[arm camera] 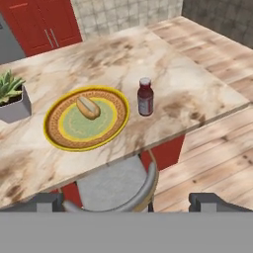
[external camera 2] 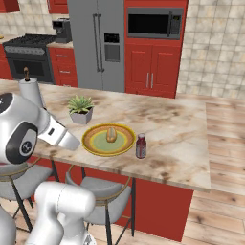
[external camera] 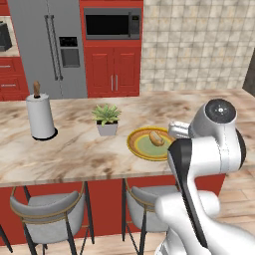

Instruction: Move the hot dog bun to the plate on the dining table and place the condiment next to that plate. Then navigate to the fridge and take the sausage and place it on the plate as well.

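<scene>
Hand view: bun [arm camera: 88,107] lies diagonal, approx, on plate [arm camera: 54,136].

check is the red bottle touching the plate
Apart. In the hand view a strip of bare marble shows between the bottle and the plate rim; the right base view shows the gap too.

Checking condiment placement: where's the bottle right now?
The bottle stands upright on the table, just beside the plate holding the bun; in the right base view it is on the plate's right.
</scene>
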Motion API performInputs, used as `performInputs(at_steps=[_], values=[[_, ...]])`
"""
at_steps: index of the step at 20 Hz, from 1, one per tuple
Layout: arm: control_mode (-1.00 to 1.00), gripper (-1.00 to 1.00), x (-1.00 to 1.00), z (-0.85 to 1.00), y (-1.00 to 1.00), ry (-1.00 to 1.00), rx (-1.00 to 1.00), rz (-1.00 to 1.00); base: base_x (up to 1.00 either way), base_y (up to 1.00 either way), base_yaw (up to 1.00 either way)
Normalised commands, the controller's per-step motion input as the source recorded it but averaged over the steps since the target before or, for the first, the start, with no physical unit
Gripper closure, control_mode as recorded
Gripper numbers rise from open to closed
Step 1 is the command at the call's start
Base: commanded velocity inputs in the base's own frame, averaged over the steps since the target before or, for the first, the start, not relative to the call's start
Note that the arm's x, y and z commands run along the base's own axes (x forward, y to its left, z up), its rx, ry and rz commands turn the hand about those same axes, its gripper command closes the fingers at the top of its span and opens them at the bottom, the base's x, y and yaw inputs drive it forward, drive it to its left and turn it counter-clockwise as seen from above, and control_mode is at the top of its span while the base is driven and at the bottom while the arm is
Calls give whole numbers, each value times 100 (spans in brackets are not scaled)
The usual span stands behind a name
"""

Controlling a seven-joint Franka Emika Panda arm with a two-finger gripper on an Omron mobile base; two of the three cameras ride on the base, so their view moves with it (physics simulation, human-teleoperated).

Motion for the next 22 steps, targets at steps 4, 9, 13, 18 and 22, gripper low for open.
performInputs(at_steps=[4,9,13,18,22], values=[[-100,-100,-20,-5,18,0,-3,0,0,0,0],[100,-100,0,0,0,0,0,0,-34,54,0],[100,-100,0,0,0,0,0,0,-28,73,0],[100,-100,0,0,0,0,0,0,-19,87,0],[100,-100,0,0,0,0,0,0,-17,95,0]])
